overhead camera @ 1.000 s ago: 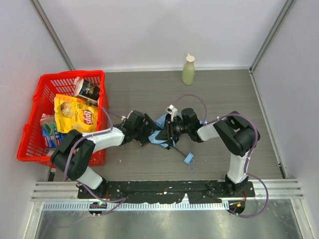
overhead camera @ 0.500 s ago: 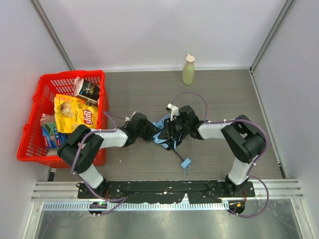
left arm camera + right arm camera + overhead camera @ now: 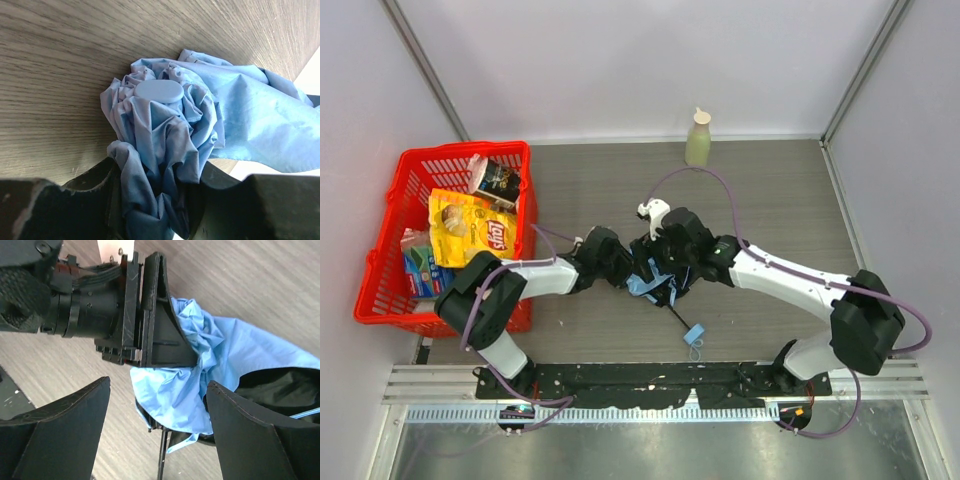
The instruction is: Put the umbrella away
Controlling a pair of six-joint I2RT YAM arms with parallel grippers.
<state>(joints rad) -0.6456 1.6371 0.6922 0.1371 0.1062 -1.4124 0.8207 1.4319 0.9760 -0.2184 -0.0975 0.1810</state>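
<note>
Two grips have swapped: the right fingers (image 3: pixel 60 435) now gape free over the umbrella (image 3: pixel 165 125), mid-frame on the table (image 3: pixel 770 190) seen from above, while the left fingers (image 3: pixel 85 197) clench its bunched fabric, likely for regrasping.

- The whole counter (image 3: pixel 770 190) is seen from high above by the top camera, near edge at 6 o'clock.
- The umbrella (image 3: pixel 165 130) is viewed closely and low by the left wrist camera.
- The same fabric is shared by the right wrist view, left fingers (image 3: pixel 162 340) at 12 o'clock.
</note>
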